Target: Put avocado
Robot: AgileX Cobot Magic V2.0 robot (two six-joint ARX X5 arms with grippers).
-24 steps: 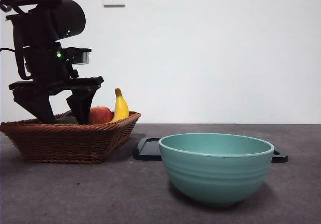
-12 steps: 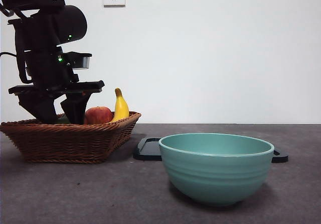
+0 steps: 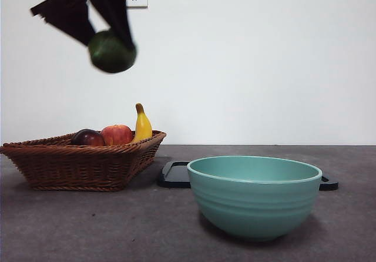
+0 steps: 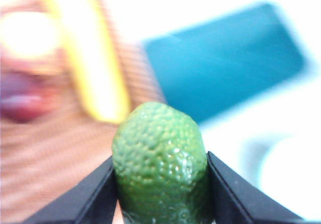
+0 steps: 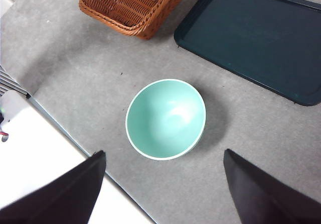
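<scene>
The avocado (image 3: 111, 50), dark green with rough skin, hangs high in the air above the wicker basket (image 3: 76, 159) in the front view. My left gripper (image 3: 108, 42) is shut on it; in the left wrist view the avocado (image 4: 159, 171) sits between the two black jaws of the left gripper (image 4: 160, 184). The teal bowl (image 3: 254, 194) stands at the front right and is empty; it also shows in the right wrist view (image 5: 165, 118). My right gripper (image 5: 163, 184) is open and empty, held up off to the side of the bowl.
The basket holds a red apple (image 3: 117, 134), a dark red-purple fruit (image 3: 88, 137) and a banana (image 3: 141, 124). A dark flat tray (image 3: 176, 174) lies behind the bowl; it shows in the right wrist view (image 5: 251, 38). The table's edge (image 5: 75, 148) runs near the bowl.
My left gripper has risen out of the basket with the avocado in it, up and slightly right. The dark red-purple fruit in the basket now shows.
</scene>
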